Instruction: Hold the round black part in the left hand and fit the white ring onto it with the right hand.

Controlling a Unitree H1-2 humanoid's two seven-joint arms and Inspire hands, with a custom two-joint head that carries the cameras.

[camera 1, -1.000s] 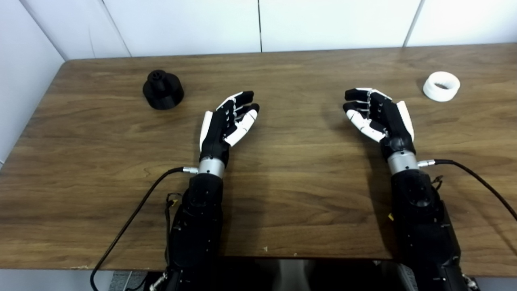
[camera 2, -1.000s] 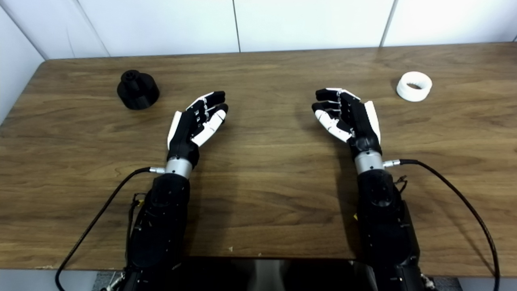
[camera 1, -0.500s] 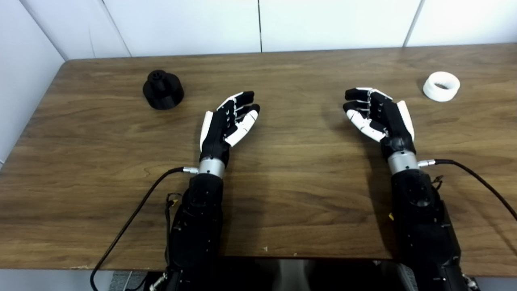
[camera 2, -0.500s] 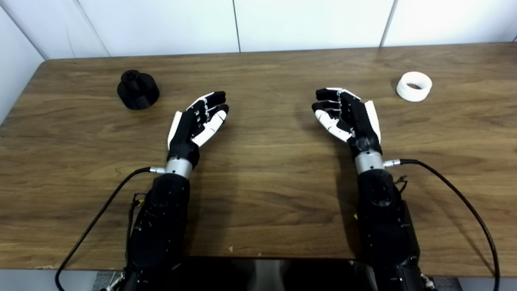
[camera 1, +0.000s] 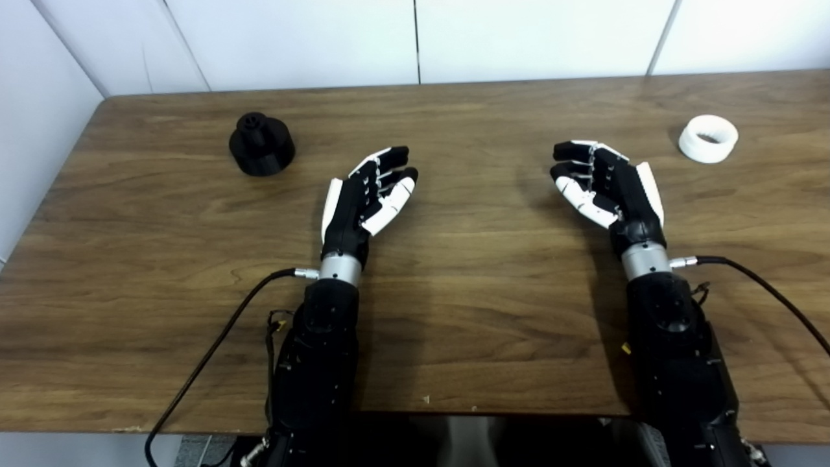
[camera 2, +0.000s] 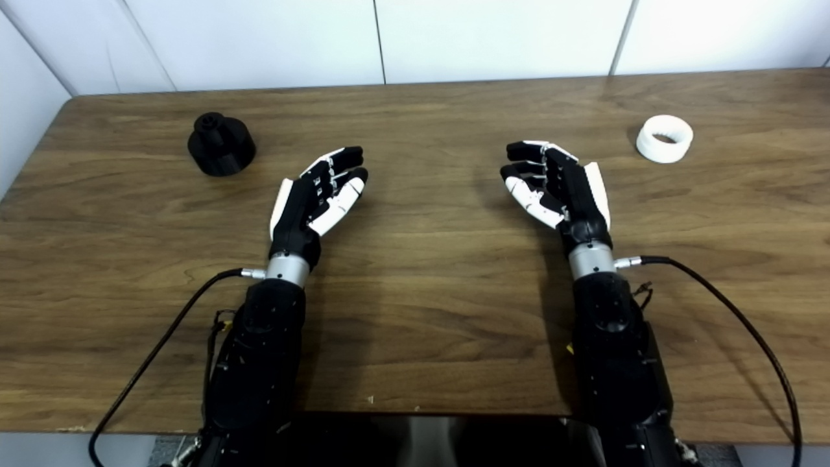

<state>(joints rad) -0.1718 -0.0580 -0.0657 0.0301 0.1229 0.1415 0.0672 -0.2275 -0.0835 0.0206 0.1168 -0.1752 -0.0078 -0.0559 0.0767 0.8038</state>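
The round black part (camera 1: 262, 144) is seen in the upper left of the frame, standing on the wooden table (camera 1: 454, 292) with its narrow hub upward, untouched and apart from both hands. Right of it and lower, left of centre, the left hand (camera 1: 364, 194) is held above the table with its fingers loosely spread and nothing grasped. Right of centre, the right hand (camera 1: 606, 185) is likewise held released, palm turned inward, fingers apart and empty. In the upper right of the frame the white ring (camera 1: 708, 138) is found lying flat on the table, well apart from the right hand. A black cable (camera 1: 214, 344) is seen trailing from each wrist.
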